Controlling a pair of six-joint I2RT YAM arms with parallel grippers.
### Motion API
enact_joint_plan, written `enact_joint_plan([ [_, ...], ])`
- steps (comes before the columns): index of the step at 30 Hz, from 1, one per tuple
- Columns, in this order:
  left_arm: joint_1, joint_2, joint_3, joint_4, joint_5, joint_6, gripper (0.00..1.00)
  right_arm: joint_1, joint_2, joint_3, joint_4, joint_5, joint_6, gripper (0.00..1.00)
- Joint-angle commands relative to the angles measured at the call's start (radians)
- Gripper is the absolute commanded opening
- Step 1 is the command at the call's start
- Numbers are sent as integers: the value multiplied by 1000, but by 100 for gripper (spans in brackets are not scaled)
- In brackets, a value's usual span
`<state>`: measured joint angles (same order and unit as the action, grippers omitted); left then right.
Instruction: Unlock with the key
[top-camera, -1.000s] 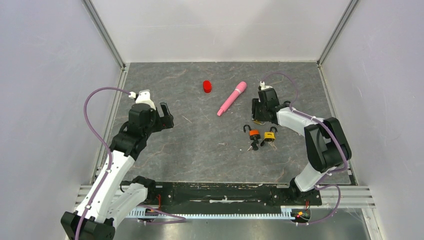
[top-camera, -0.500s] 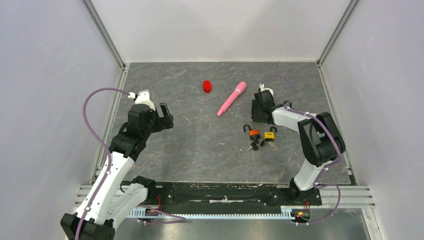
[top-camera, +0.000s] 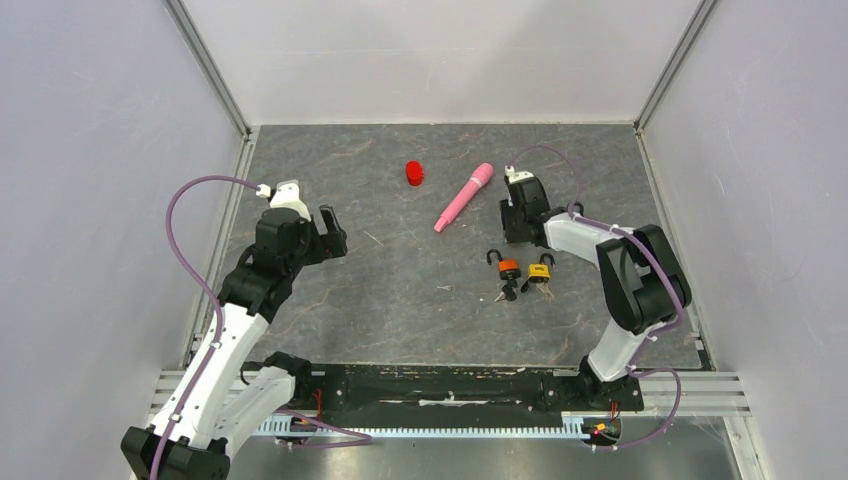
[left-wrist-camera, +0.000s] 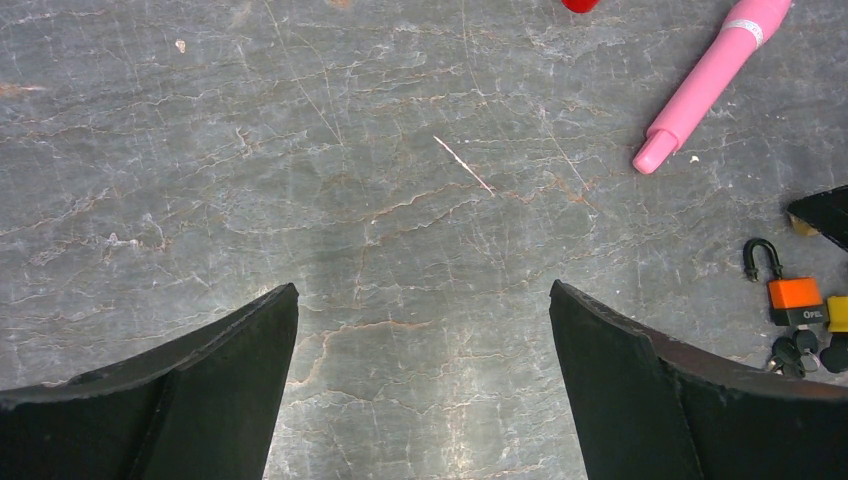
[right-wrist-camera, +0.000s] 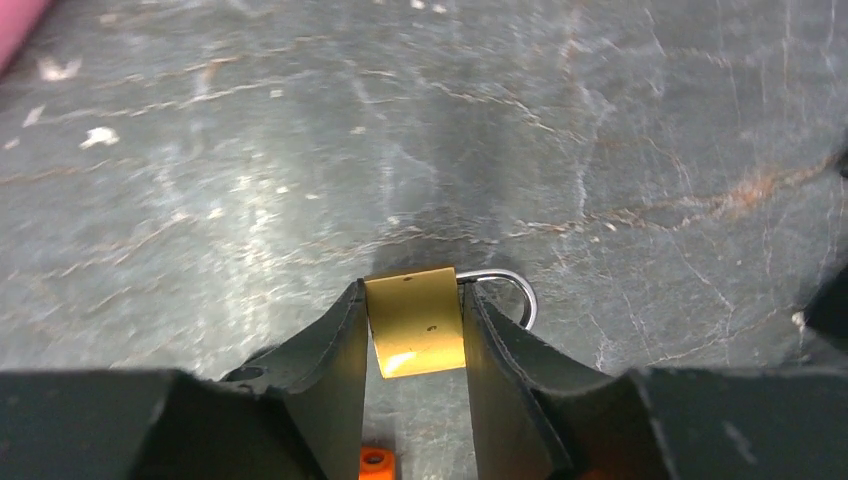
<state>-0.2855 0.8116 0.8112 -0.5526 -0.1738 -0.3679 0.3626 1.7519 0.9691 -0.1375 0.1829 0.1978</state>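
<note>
Between the fingers of the right gripper (right-wrist-camera: 412, 292) sits a brass padlock (right-wrist-camera: 414, 338), pinched on both sides, its steel shackle (right-wrist-camera: 510, 290) looping out past the right-hand finger. Just toward the arm bases from it, an orange padlock (top-camera: 509, 268) and a yellow padlock (top-camera: 540, 271) lie on the table (top-camera: 400, 290) with dark keys (top-camera: 505, 293) touching them. Well apart on the left, the left gripper (left-wrist-camera: 422, 288) hangs with its jaws spread wide. The keys lie far nearer the right arm, so reaching them looks like a long cross-table move.
</note>
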Motion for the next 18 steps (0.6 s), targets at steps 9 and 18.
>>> enact_joint_plan([
  [9, 6, 1, -4, 10, -3, 46, 98, 242, -162, 70, 39, -434, -449, 15],
  [18, 6, 8, -7, 9, -17, 46, 98, 478, -58, 139, -29, -606, -694, 16],
])
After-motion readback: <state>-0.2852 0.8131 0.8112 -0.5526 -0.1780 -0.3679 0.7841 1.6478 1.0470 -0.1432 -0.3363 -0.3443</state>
